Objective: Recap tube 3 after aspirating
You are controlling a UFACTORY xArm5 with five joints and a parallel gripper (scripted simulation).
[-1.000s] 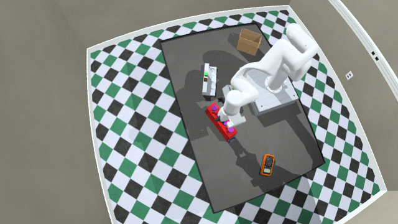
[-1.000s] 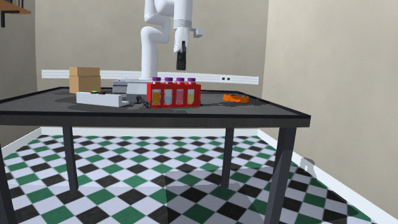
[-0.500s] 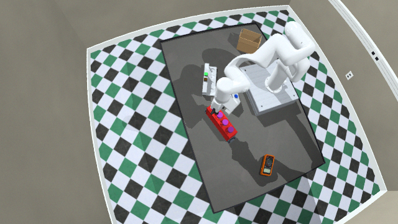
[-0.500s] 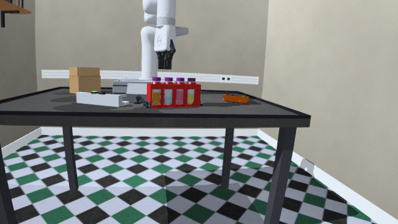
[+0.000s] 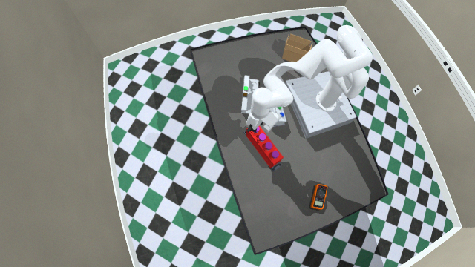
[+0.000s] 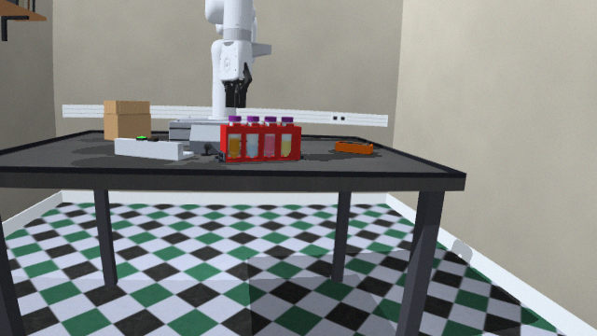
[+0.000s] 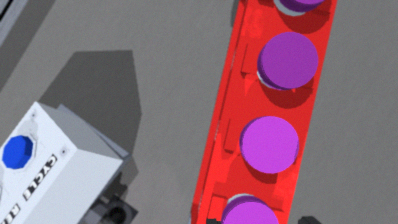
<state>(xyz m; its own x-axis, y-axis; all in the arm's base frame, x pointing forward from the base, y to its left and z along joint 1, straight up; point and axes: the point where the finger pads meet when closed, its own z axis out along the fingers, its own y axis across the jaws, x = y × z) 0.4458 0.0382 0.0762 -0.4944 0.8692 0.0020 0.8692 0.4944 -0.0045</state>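
Step 4 in hand: the tool [image 6: 235, 99] is hovering, released and empty, above an end tube's cap [image 6: 234, 119].
All four caps are sitting on the red decapping station [image 5: 264, 147]; judged next: lowering onto that cap at 12 o'clock of the rack, clenching, testing tightness.

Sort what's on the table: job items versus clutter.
Job: red tube rack with four purple caps, white cap tray with its green lamp lit, key housing with blue CYCLE key, gripper.

Clutter: cardboard box, orange multimeter.
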